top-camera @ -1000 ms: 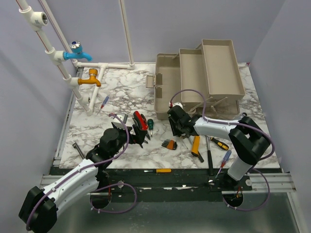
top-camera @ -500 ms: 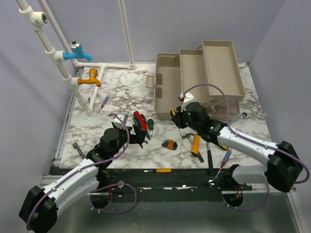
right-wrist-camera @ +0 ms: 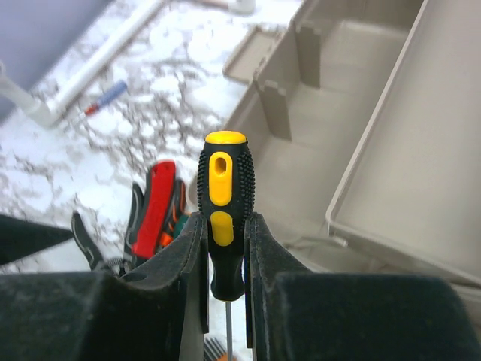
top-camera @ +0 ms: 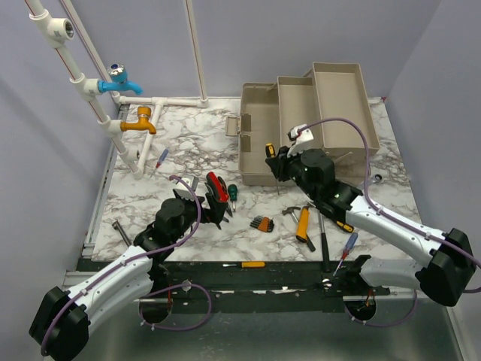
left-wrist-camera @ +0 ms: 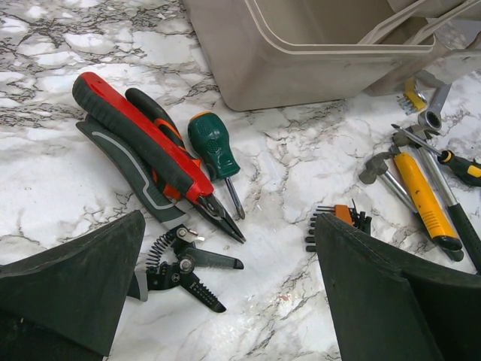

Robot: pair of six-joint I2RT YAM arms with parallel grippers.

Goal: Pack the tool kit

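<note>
Right wrist | R hand [right-wrist-camera: 224, 226] clamps screwdriver [right-wrist-camera: 225, 174] | by toolbox [right-wrist-camera: 323, 128] front rim

I see 3 plain lavender walls [top-camera: 316, 37] boxing in a white marble-patterned table [top-camera: 188, 150]. At 10 o'clock, white pipes [top-camera: 101, 111] carry 1 blue tap [top-camera: 120, 81] and 1 orange tap [top-camera: 140, 120]. An aluminium rail [top-camera: 421, 280] edges the table at 6 o'clock. The light is soft and even.

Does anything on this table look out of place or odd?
Nothing damaged or spilled. One small screwdriver lies apart by the white pipes, far from the open toolbox.
</note>
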